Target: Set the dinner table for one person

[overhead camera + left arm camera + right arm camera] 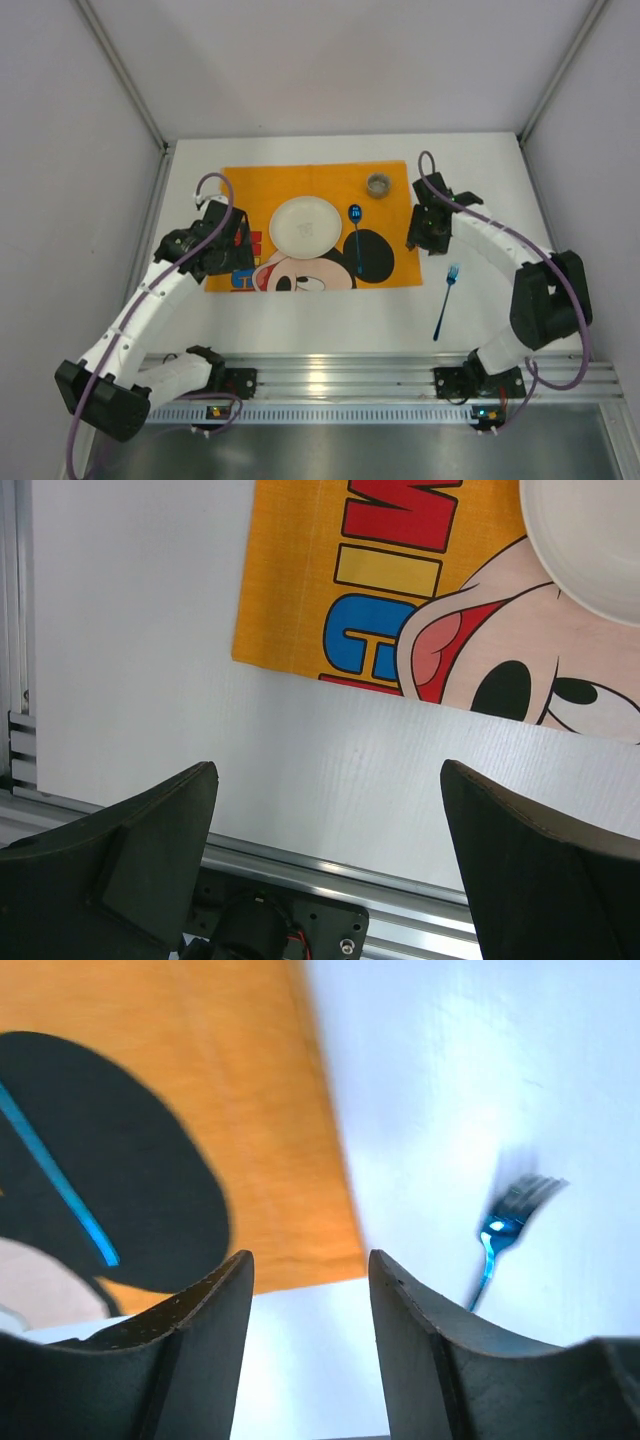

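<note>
Both jaws apart, empty; blue fork [446, 300] on dinner table [330, 320] beside orange placemat [250, 185].

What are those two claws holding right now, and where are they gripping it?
Nothing. The left gripper and the right gripper are both open and empty. The fork lies free on the table.

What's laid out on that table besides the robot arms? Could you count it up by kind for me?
Orange Mickey Mouse cloth placemat: 1
Round white plate: 1
Small grey round cup: 1
Cutlery: 2, a shiny blue spoon and a shiny blue fork
Total: 5
</note>
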